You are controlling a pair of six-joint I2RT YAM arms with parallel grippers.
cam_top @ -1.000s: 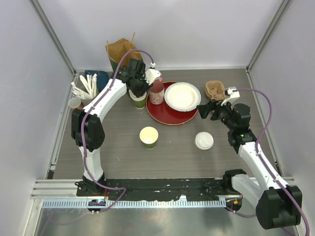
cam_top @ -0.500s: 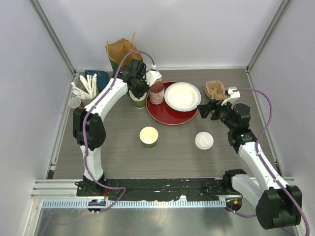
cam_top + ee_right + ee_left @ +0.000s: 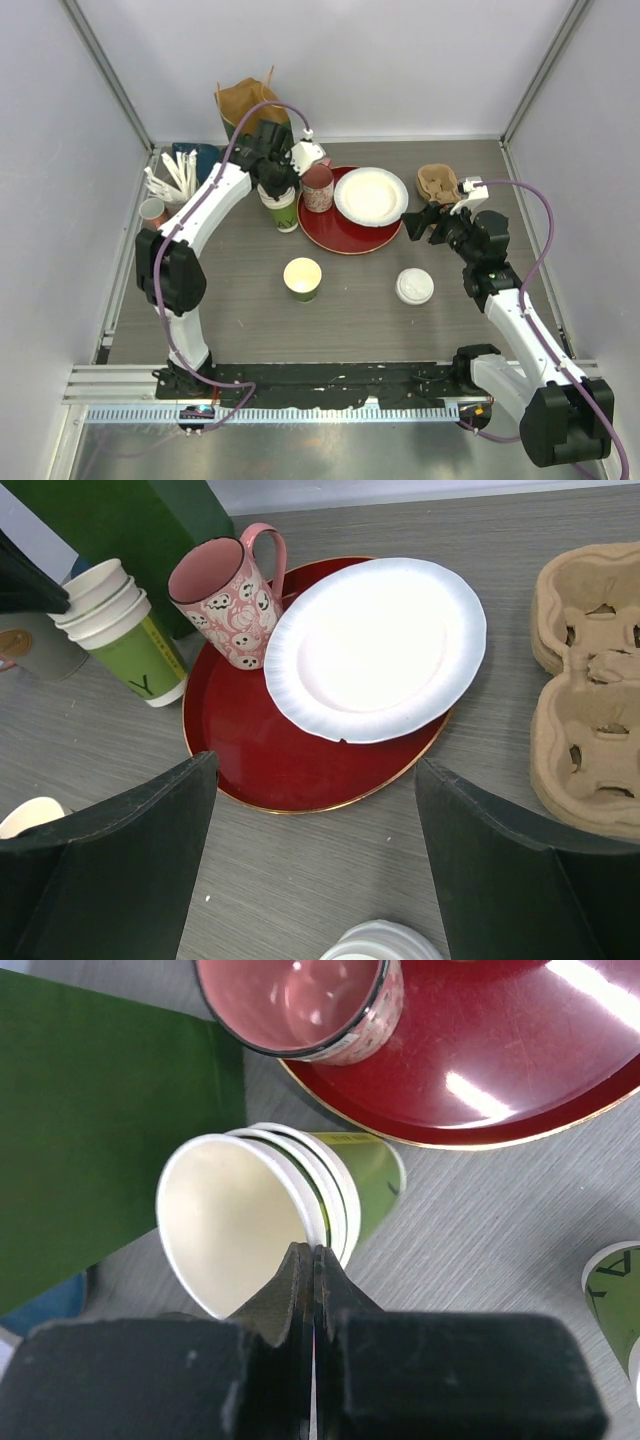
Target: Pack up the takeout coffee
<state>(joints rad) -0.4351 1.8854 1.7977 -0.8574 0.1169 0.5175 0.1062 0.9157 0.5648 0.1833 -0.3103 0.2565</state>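
A stack of green paper takeout cups (image 3: 250, 1215) stands just left of the red tray (image 3: 520, 1070), leaning a little. My left gripper (image 3: 314, 1252) is shut on the cream rim of the top cup; from above it (image 3: 272, 184) hangs over the stack (image 3: 285, 212). One more cup (image 3: 302, 278) stands alone mid-table, open side up. White lids (image 3: 414, 286) lie in a pile to its right. My right gripper (image 3: 315, 860) is open and holds nothing, hovering over the table between the tray (image 3: 280, 770) and the lids (image 3: 385, 945).
On the tray sit a pink speckled mug (image 3: 318, 188) and a white plate (image 3: 371, 195). A pulp cup carrier (image 3: 437, 184) lies at the back right. A green-and-brown bag (image 3: 245, 102) stands behind the stack, and a holder of white utensils (image 3: 175, 175) sits at the left.
The left gripper's jaws have closed on the top cup's rim and the wrist has drawn back slightly, so more of the stack shows. The right arm has not moved.
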